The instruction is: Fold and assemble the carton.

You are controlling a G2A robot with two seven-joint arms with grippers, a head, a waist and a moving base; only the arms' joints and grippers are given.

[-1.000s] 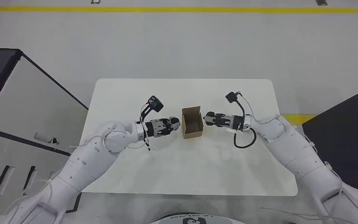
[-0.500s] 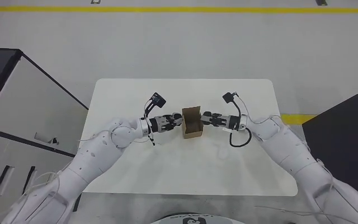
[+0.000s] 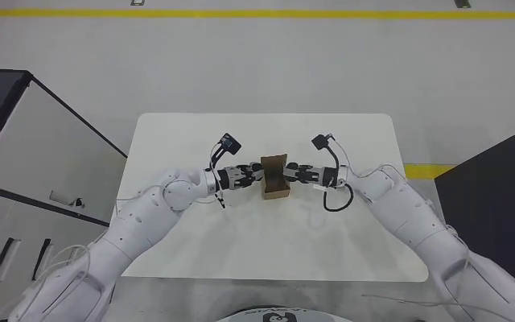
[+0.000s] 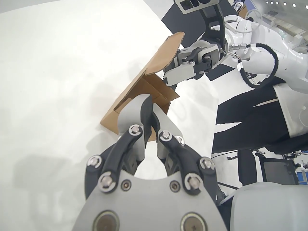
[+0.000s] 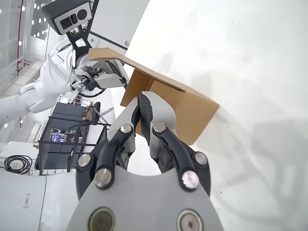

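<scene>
Well, your carton (image 3: 277, 177) sits central on the counter (image 3: 354, 233), probably light and easily buckled. The left pincer (image 4: 147, 99) and right pincer (image 5: 142, 96) are closed, tips against opposite walls. Take the standing flap (image 3: 273, 160) near its crease.

A robotics lab or industrial test hall. A smooth pale grey floor (image 3: 257, 72) stretches wide and is marked by a painted yellow line (image 3: 257, 13), like a safety boundary. A plain white table (image 3: 346, 241) with rounded corners stands alone as a workstation, flanked by a black-framed partition panel (image 3: 48, 137). Behind it, rows of small ceiling lights (image 5: 38, 5) hang in a high white room. A black metal rack (image 5: 60, 131) holds equipment, and a coiled cable (image 5: 16, 163) lies on the floor.
</scene>
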